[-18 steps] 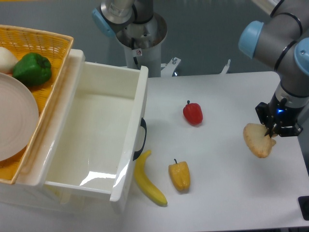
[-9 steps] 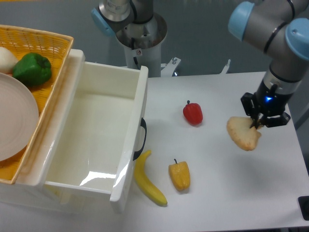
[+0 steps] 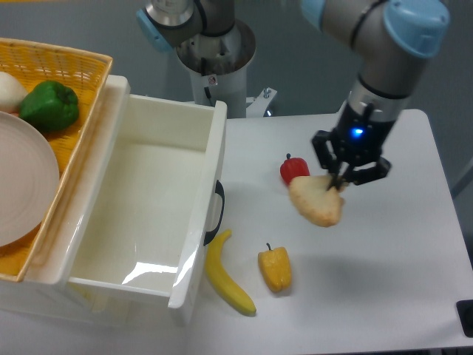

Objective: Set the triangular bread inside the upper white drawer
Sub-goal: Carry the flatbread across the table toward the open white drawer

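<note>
Above table | triangular bread (image 3: 316, 201) hangs below jaws (image 3: 337, 185) | jaws clamped on its top edge

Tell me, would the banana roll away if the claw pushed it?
Probably not far. The banana is long and curved and lies flat on the table, so it would likely slide or spin rather than roll. Its glossy skin might let the claw slip off.

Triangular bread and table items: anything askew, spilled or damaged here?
Nothing stands out. The triangular bread hangs tilted from the gripper, partly hiding the red pepper; the upper white drawer sits open.
</note>
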